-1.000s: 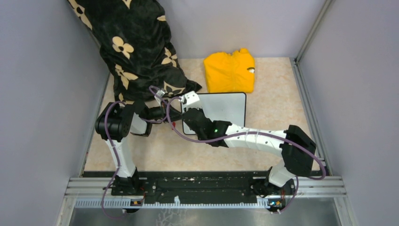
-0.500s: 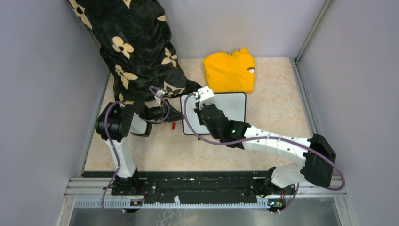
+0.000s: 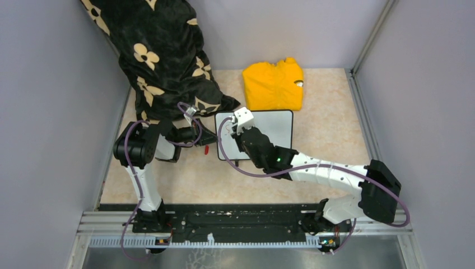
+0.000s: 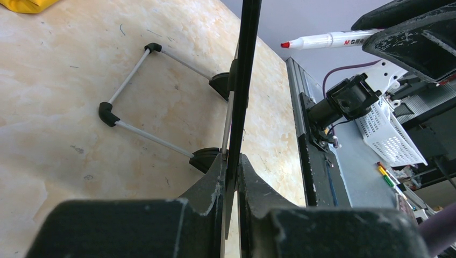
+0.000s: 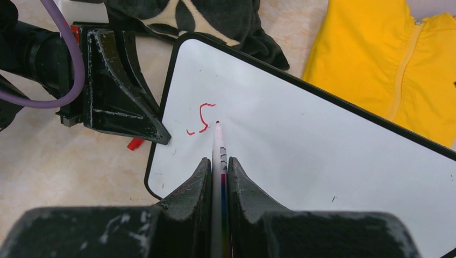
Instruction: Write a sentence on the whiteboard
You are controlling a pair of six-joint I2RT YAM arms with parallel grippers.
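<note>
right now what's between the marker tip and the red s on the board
Nothing but bare whiteboard; the right wrist view shows the marker tip just right of the red s, apart from it.

We see a whiteboard (image 5: 322, 145) with a smooth, faintly glossy white face and a thin black plastic rim. Its stand (image 4: 129, 77) is silvery metal rod with black plastic corners. The table (image 4: 64, 86) is matt beige with a marbled pattern and light scuffs. The left gripper (image 4: 232, 161) and right gripper (image 5: 219, 161) have matt black plastic fingers, rough and worn pale at the edges. The marker (image 5: 218, 141) is smooth white plastic. The yellow garment (image 3: 273, 84) is soft matt cloth, and the black flowered blanket (image 3: 162, 56) looks plush.
</note>
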